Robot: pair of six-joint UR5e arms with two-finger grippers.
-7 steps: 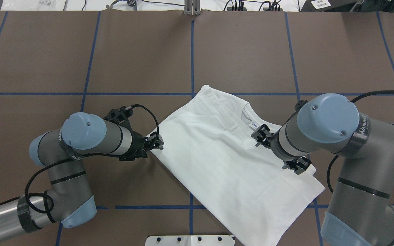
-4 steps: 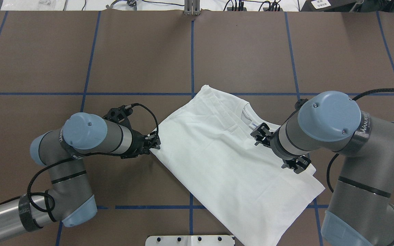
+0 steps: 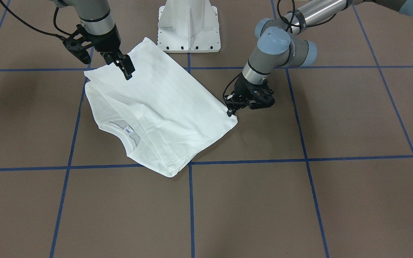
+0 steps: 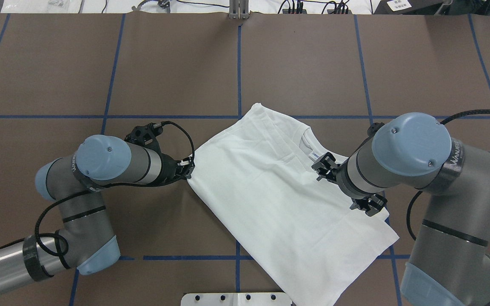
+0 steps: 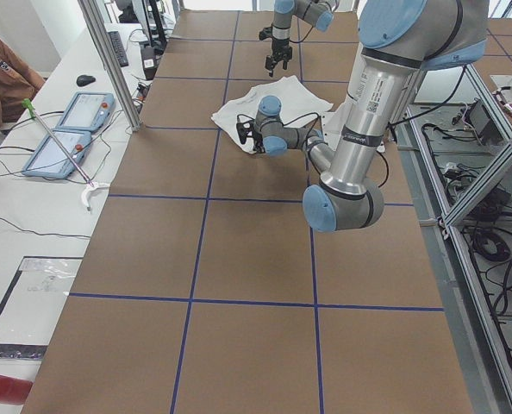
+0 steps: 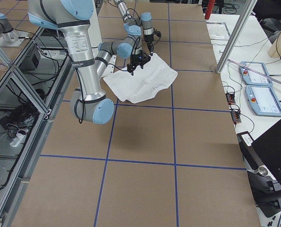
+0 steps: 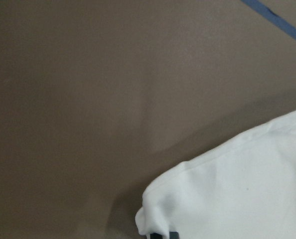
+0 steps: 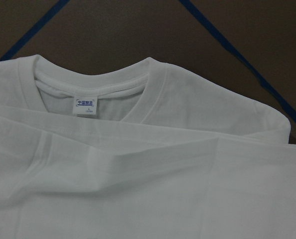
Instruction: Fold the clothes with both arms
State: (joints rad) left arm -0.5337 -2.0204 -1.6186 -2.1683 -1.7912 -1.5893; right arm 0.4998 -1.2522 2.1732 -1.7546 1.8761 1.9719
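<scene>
Left gripper [image 4: 187, 168] edged away from robot, tugging cloth; now pinches left edge of 1 T-shirt [image 4: 279, 199], folded, diagonal mid-desk [image 4: 313, 63]. Right gripper [image 4: 346, 187] spread wide, hovering above T-shirt beside collar [image 4: 306, 142]. 2 grippers.

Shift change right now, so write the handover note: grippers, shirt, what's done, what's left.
Left gripper: looks shut on the shirt at the corner on its own side.
Right gripper: open, over the shirt near the collar, holding nothing.
Shirt: middle of the table, lying skewed.
Done: folded into a flat rectangle, neck label showing.
Left: probably another fold with both arms, then squaring up.
</scene>
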